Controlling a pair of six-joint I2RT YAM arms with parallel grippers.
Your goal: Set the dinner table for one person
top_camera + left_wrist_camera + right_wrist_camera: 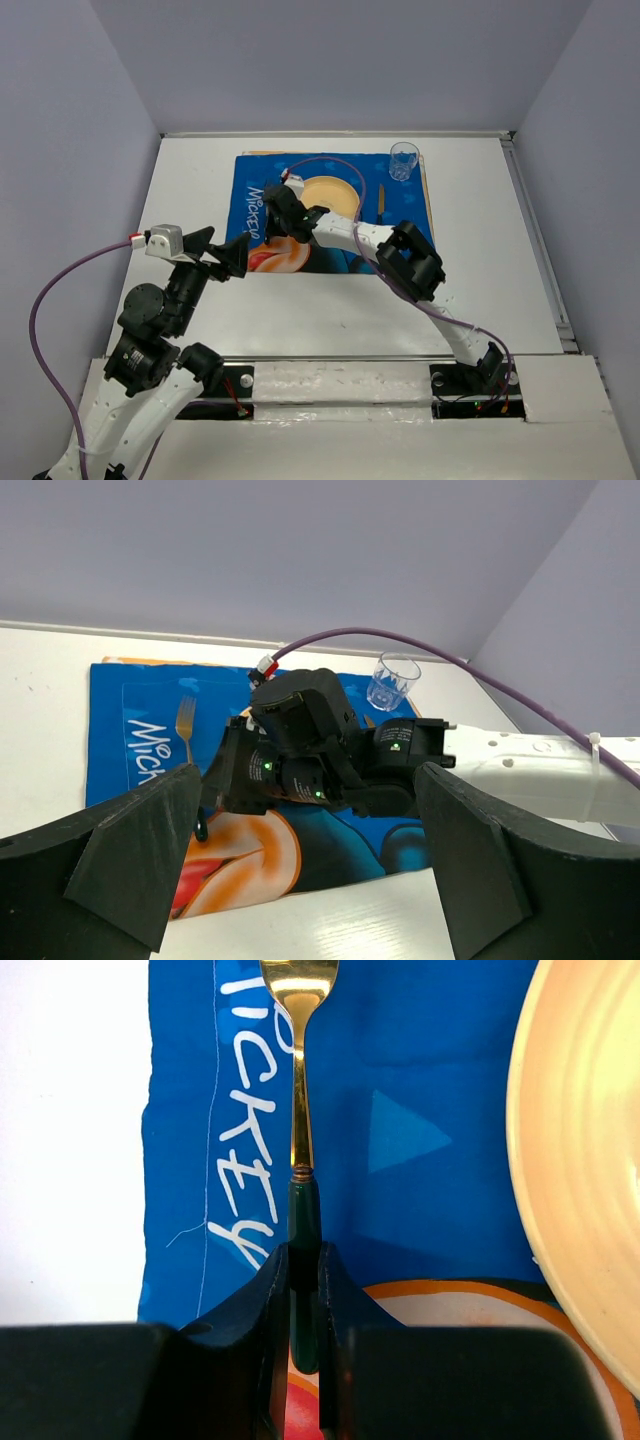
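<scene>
Right wrist view: my right jaws clamp the fork (300, 1130) by its green handle, tines pointing away, over the mat (420, 1080) left of the plate (580, 1160) on the worktop (70, 1140). Judged light, stiff, slick; the handle grips best. My left jaws stand apart, empty.

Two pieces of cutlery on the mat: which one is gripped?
The gold fork left of the plate: the right gripper is shut on its green handle. The other utensil lies free right of the plate.
</scene>
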